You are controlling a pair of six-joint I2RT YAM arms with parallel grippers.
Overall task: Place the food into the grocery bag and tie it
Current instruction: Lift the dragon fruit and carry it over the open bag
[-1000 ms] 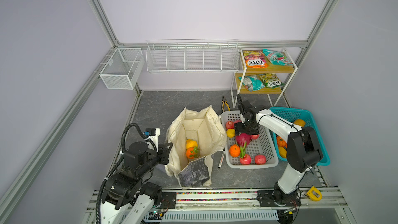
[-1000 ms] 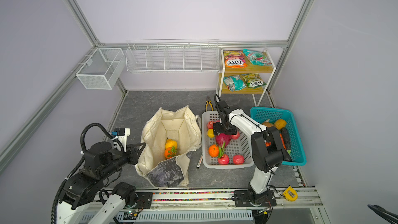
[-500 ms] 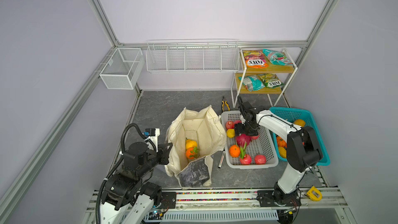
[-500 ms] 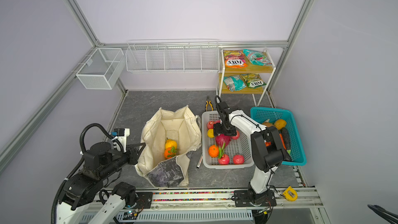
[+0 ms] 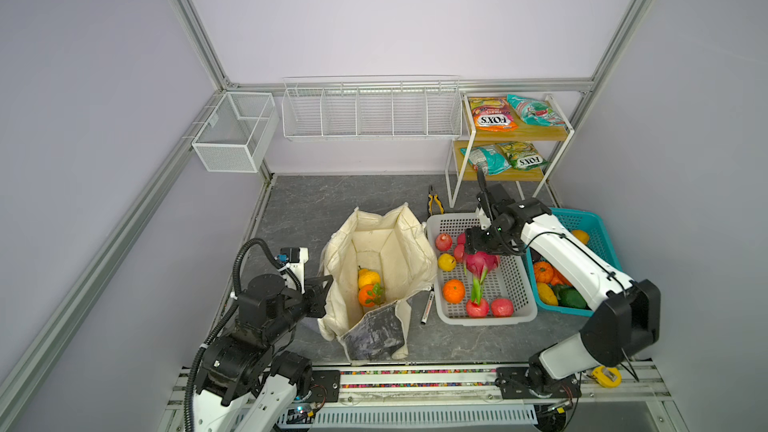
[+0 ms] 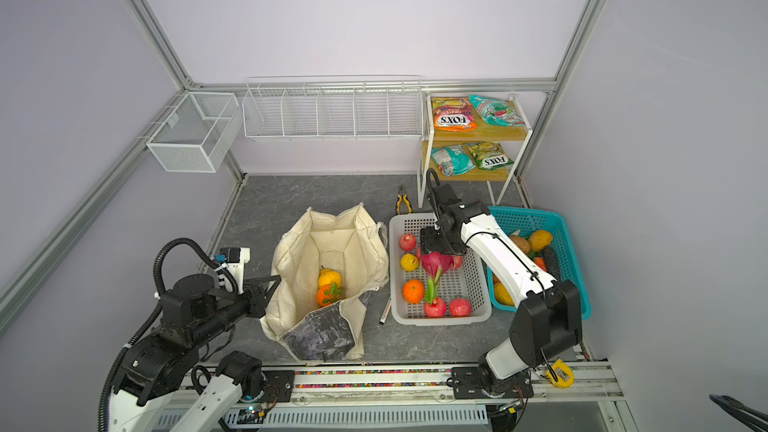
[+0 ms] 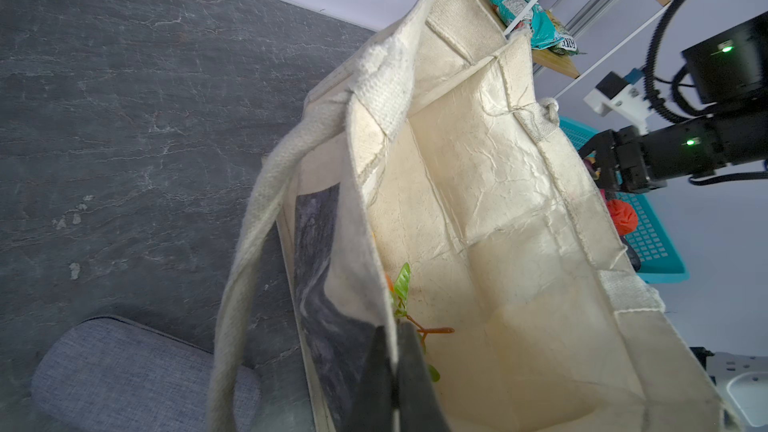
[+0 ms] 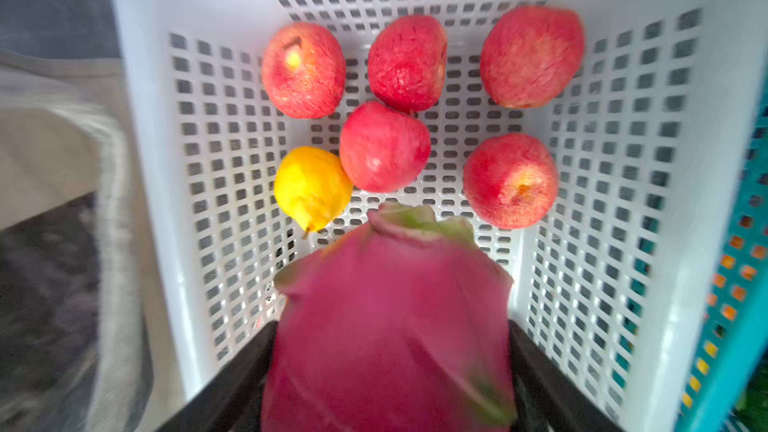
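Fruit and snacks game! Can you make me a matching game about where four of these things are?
Things:
1. dragon fruit
2. leafy orange
3. orange FOX'S packet
4. marker pen

Places:
A. on the top shelf
B. on the table, between the grocery bag and the white basket
C. inside the grocery bag
D. between the fingers of the right tool

Pairs: 1-D, 2-C, 3-A, 4-B.

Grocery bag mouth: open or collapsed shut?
Open. The grocery bag stands upright, mouth spread; the left gripper pinches its rim, and the yellow citrus and leafy orange show on its floor.
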